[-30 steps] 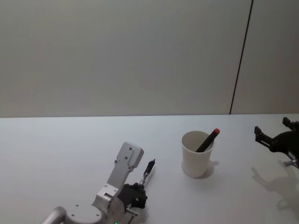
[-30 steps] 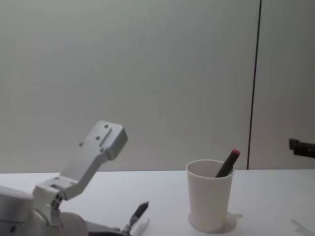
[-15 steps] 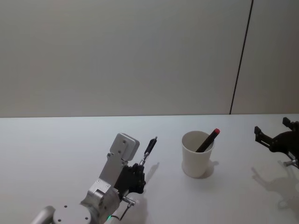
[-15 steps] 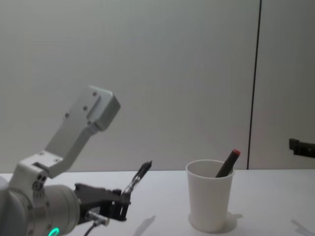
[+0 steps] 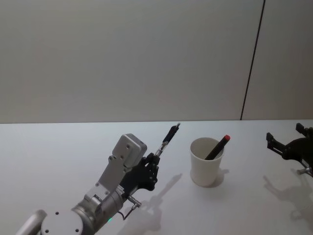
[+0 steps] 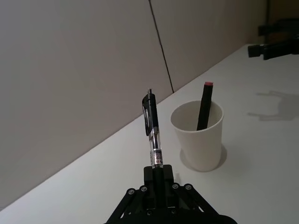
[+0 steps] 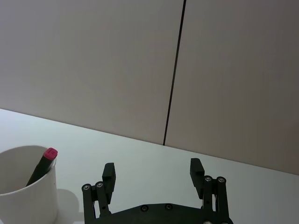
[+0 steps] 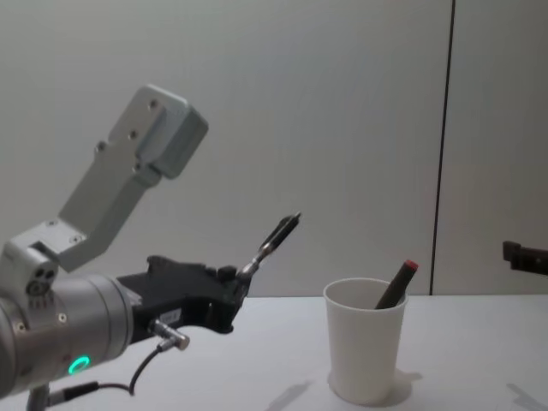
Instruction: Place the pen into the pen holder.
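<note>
My left gripper (image 5: 155, 157) is shut on the lower end of a black clear-barrelled pen (image 5: 169, 136). It holds the pen tilted upward above the table, left of the pen holder (image 5: 205, 165). The holder is a white paper cup standing upright, also seen as cup (image 8: 364, 351) and cup (image 6: 199, 140). The pen (image 8: 276, 237) points up toward the cup, its tip short of the rim. In the left wrist view the pen (image 6: 152, 133) rises from the gripper (image 6: 158, 171). My right gripper (image 7: 153, 170) is open and idle, far right of the cup.
A dark marker with a red cap (image 5: 218, 146) leans inside the cup against its right rim, also marker (image 7: 44, 162). The white table (image 5: 58, 156) runs back to a plain grey wall with a dark vertical seam (image 5: 252, 63).
The left gripper has risen from low over the table and moved forward and right toward the cup, carrying the pen. The right arm has not moved.
</note>
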